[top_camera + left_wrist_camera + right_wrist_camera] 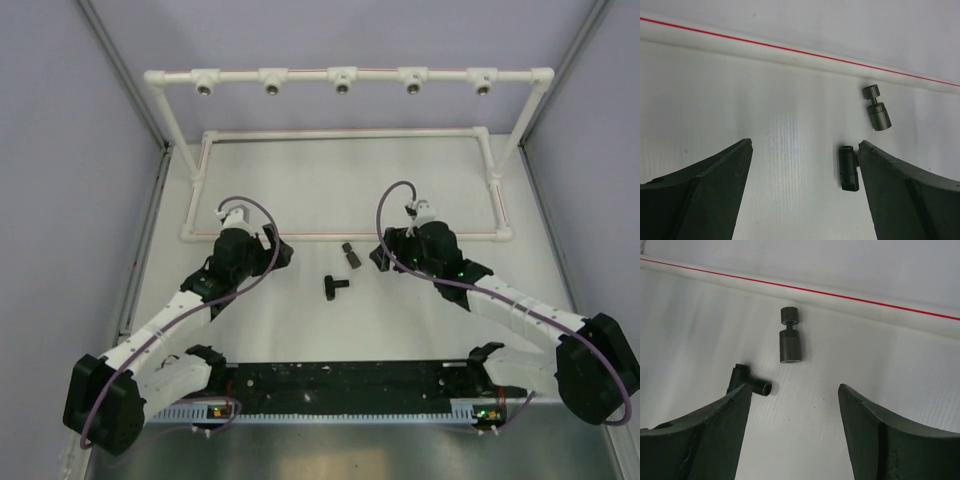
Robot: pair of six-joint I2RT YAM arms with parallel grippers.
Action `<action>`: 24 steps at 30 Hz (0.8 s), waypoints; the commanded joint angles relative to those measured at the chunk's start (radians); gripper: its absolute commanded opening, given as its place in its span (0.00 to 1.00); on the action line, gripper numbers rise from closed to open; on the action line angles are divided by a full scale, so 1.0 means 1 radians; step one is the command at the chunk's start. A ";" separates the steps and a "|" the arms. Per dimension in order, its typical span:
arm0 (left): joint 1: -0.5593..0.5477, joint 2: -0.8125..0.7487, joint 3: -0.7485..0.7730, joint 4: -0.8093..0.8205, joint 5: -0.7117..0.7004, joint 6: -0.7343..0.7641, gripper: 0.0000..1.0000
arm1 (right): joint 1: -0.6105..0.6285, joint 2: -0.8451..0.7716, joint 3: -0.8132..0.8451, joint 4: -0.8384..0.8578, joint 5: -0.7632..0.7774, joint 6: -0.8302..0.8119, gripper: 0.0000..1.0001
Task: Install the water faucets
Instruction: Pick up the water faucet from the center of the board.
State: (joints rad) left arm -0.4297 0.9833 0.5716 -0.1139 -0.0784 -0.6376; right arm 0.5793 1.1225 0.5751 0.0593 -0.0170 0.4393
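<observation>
Just ahead of the left gripper point(805, 145) and the right gripper point(795, 387) — both with jaws apart, nothing clamped — the T-shaped faucet point(759, 385) and the stubby faucet point(789, 342) are seen lying loose; the sockets point(342, 88) on the pipe frame point(305, 75) are all unfilled — installation is not yet begun.

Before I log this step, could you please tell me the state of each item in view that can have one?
T-shaped faucet: lying loose, not installed.
Stubby faucet: lying on its side, not installed.
Frame sockets: all five empty.
Left gripper: open, holding nothing.
Right gripper: open, holding nothing.
</observation>
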 commanded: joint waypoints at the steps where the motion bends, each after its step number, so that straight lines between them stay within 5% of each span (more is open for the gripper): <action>1: -0.035 -0.020 -0.032 0.051 0.032 -0.077 0.91 | 0.037 0.040 0.002 0.042 -0.084 0.075 0.68; 10: -0.073 -0.031 -0.084 0.094 0.127 -0.154 0.88 | 0.158 0.148 -0.003 0.128 -0.170 0.024 0.57; 24: -0.092 -0.028 -0.154 0.163 0.195 -0.206 0.86 | 0.165 0.353 0.094 0.132 -0.235 -0.004 0.47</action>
State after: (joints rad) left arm -0.5117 0.9661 0.4316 -0.0208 0.0952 -0.8230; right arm 0.7353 1.4631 0.6140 0.1570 -0.2424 0.4377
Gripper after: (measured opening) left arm 0.867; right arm 0.475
